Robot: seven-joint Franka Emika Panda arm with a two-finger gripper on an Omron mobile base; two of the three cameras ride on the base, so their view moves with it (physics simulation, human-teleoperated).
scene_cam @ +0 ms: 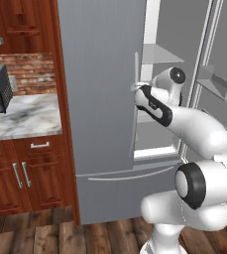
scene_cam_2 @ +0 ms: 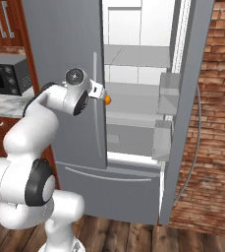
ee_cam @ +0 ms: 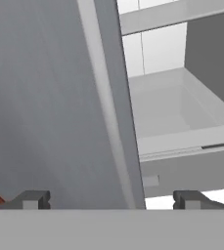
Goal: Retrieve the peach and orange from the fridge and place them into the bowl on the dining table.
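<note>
No readable text, labels or nos. anywhere; fridge point(scene_cam_2: 74, 74), microwave point(scene_cam_2: 6, 74) unmarked.

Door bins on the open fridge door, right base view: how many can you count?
2: upper door bin, and lower door bin directly beneath it, both on the open fridge door. Others may be hidden.

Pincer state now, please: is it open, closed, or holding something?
Pincer: open, holding nothing; its fingertips stand wide apart on either side of the closed fridge door's edge.
</note>
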